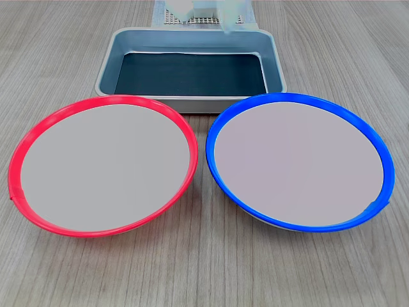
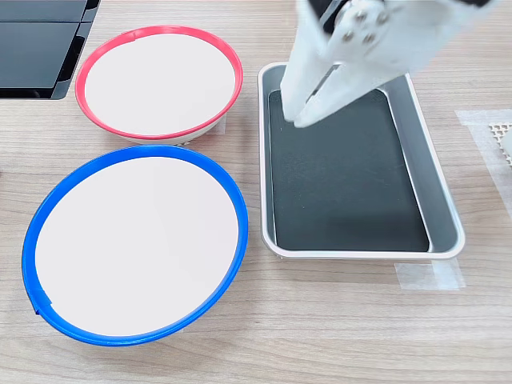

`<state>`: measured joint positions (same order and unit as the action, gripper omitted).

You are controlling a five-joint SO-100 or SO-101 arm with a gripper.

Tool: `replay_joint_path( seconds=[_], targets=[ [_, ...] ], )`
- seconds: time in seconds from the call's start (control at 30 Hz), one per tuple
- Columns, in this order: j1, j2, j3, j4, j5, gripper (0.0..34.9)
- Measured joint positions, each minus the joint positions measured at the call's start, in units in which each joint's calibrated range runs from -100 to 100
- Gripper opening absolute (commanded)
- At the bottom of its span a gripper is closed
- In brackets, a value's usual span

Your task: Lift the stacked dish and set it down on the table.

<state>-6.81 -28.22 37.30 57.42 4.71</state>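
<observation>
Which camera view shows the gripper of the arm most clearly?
The second exterior view shows it best: the white gripper hangs above the metal tray, its fingertips close together, holding nothing. In the first exterior view only a blurred white part of the arm shows at the top edge, behind the tray; the fingertips are not visible there.

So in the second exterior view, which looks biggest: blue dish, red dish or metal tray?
1. Blue-rimmed dish, though it sits nearest the camera.
2. Grey metal tray.
3. Red-rimmed dish, farther off, so possibly the blue one's match.
</observation>
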Motion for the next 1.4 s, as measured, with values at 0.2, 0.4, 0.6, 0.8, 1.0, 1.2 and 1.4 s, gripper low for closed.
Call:
replay_joint_path(
  seconds=[0.2,0.4,0.6,0.8,1.0,1.2,1.4],
  targets=[
    [5.2,-30.1,26.5,-15.5,-3.6,0.0],
    [11.9,-58.5,53.4,-19.5,-5.6,0.0],
    [15.0,-67.0,62.6,-18.3,-5.6,0.0],
    [13.5,-70.3,62.7,-11.3,-6.1,0.0],
    [13.5,-70.5,62.7,-10.3,-6.4,0.3],
    [13.5,-70.5,62.7,-10.3,-6.4,0.3],
    [13.5,-70.5,62.7,-10.3,-6.4,0.3]
  ],
)
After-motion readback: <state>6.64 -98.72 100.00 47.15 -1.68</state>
